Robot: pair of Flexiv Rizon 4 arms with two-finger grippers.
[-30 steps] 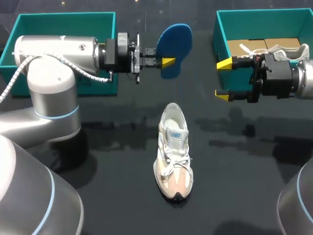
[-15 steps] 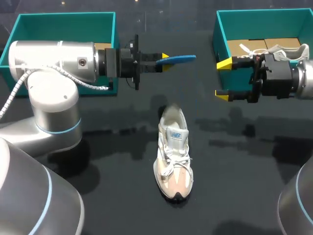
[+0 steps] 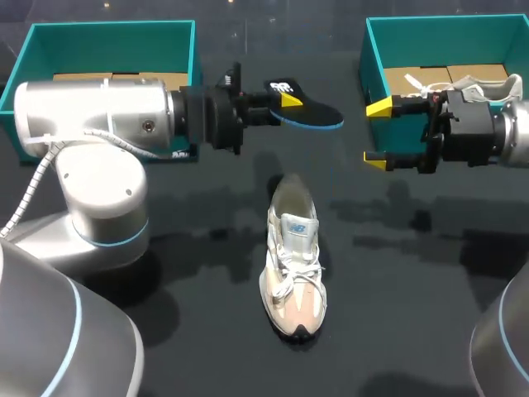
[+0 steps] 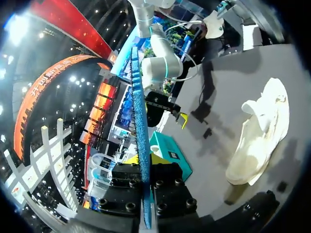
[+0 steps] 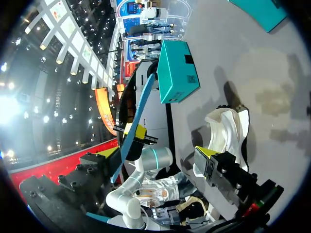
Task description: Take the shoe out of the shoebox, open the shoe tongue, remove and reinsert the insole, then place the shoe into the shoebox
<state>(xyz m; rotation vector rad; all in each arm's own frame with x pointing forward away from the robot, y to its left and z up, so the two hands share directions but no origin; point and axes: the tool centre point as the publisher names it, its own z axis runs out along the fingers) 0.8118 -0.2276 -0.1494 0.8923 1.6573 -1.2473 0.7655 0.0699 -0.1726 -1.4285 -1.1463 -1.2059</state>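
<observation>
A white and beige sneaker lies on the dark table, toe toward the front edge; it also shows in the wrist views. My left gripper is shut on the insole, which has a black top and a blue underside. It is held nearly flat in the air beyond the sneaker's heel. In the left wrist view the insole runs edge-on out from between the fingers. My right gripper stands open and empty in front of the right shoebox.
A teal shoebox stands at the back left behind my left arm. The right shoebox holds a second white shoe on brown paper. Bare table surrounds the sneaker on both sides.
My left wrist has turned the insole from its flat blue face, through edge-on, to nearly level with the black top up. The right arm and the sneaker have stayed put.
</observation>
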